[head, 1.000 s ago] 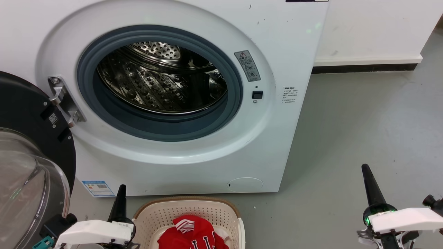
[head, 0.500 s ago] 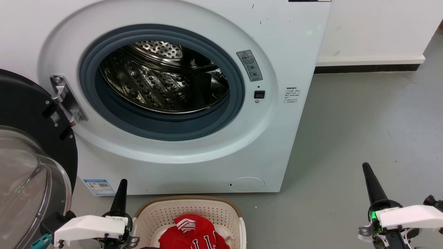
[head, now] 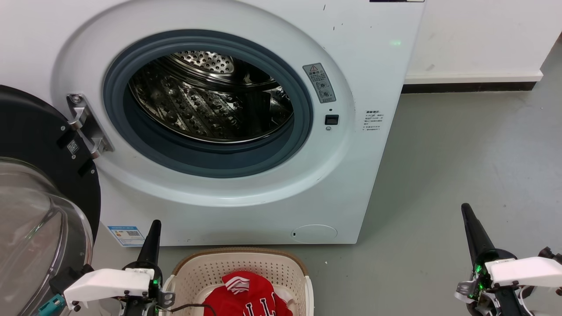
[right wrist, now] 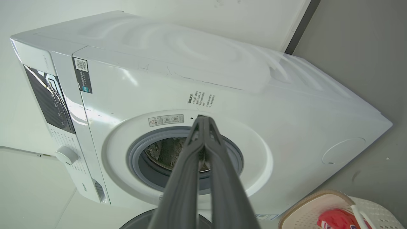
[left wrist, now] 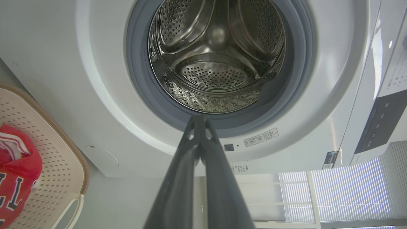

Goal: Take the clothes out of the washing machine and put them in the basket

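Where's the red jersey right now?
In the head view, the red jersey lies in the basket at bottom centre, in front of the washing machine, right of the left gripper.

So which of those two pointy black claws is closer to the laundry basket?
The left gripper, at the lower left of the head view, just beside the basket. The right gripper is far off to the other side, over the grey floor.
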### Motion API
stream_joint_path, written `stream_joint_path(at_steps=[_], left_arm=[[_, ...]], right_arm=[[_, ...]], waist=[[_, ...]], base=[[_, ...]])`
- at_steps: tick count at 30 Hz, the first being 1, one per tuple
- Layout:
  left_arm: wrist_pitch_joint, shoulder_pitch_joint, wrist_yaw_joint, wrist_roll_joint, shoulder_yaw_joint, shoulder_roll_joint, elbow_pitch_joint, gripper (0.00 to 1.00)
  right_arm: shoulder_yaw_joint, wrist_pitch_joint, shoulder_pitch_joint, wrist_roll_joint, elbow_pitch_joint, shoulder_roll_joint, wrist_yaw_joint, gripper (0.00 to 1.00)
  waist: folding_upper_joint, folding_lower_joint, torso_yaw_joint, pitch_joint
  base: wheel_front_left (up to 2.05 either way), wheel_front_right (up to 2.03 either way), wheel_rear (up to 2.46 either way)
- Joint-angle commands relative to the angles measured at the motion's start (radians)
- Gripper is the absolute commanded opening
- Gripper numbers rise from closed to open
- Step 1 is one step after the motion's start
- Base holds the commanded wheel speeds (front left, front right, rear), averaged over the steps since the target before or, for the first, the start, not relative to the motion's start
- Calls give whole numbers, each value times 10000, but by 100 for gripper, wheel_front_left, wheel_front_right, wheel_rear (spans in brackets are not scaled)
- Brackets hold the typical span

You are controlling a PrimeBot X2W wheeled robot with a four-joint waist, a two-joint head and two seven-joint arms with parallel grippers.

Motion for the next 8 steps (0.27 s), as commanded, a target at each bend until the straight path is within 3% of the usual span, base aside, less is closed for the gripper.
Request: stream_joint_path(at_steps=[1,8], left_arm=[[59,-172,-73,-209,36,5,-6,0],[206,-284,-144,-788,86,5,51,0]], right_arm=[[-38,55,-216,224,18,-13,-1,0],[-113,237,-324,789,118,3,-2,0]], waist=[[0,0,6,1],[0,0,41,9]], base=[[0,0,0],[0,0,0]])
